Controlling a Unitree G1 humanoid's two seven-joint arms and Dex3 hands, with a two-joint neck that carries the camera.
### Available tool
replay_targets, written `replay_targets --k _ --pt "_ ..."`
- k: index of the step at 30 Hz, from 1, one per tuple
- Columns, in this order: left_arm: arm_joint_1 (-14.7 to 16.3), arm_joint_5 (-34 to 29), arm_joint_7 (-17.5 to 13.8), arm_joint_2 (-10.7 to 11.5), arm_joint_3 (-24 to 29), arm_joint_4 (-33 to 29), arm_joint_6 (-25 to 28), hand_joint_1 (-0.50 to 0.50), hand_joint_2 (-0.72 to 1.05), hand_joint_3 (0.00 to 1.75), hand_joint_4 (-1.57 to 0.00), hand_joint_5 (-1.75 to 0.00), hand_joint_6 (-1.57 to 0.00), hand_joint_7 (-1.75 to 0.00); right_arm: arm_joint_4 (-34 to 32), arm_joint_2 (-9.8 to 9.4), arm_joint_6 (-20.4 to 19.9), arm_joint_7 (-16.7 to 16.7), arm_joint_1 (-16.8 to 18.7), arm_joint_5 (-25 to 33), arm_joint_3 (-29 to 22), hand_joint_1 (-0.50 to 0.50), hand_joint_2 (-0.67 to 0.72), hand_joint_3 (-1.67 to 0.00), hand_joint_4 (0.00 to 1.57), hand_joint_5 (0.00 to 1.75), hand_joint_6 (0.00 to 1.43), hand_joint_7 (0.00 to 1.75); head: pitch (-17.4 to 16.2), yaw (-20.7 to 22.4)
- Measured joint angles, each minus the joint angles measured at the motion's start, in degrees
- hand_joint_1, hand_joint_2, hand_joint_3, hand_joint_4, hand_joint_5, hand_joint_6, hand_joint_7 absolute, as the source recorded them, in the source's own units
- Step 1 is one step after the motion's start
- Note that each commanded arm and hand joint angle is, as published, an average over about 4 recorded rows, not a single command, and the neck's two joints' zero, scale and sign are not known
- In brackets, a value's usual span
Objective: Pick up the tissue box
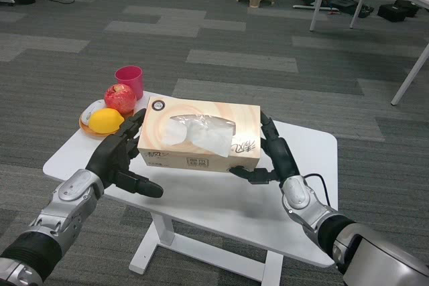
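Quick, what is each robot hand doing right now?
Left hand: presses the left end of the tissue box, holding it.
Right hand: presses the box's right end, holding it.

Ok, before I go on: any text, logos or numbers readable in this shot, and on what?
Nothing can be read for certain.
Tissue box, front face: a block of printed characters, too small and blurred to read.
Tissue box, top right corner: brush-style script, illegible.
Tissue box, top left corner: a small round dark emblem, its detail unreadable.
Pink cup, apple, lemon: no visible text.
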Motion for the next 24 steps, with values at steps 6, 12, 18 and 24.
replay_targets --k 6,12,18,24 --pt "0.0 0.1 0.0 0.1 0.1 -0.3 0.0 0.50 -0.02 0.00 0.00 -0.82 0.00 -0.14 -1.2 -0.54 0.0 0.0 0.0 0.0 0.0 -0.45 -0.54 -0.48 0.37 0.22 0.37 0.49 0.1 0.1" --pt "0.0 0.1 0.0 0.1 0.3 -0.8 0.1 0.50 -0.02 0.00 0.00 -0.82 0.00 -0.14 -1.7 -0.88 0.0 0.0 0.0 0.0 -0.1 -0.44 -0.54 -0.48 0.37 0.27 0.36 0.49 0.1 0.1" --pt "0.0 0.1 0.1 0.1 0.4 -1.2 0.1 0.50 -0.02 0.00 0.00 -0.82 0.00 -0.14 -1.9 -0.98 0.0 0.0 0.0 0.0 -0.2 -0.44 -0.54 -0.48 0.34 0.24 0.34 0.49 0.1 0.1" --pt "0.1 0.2 0.1 0.1 0.4 -1.2 0.1 0.50 -0.02 0.00 0.00 -0.82 0.00 -0.14 -1.9 -1.02 0.0 0.0 0.0 0.0 -0.2 -0.43 -0.54 -0.48 0.34 0.27 0.34 0.49 0.2 0.3"
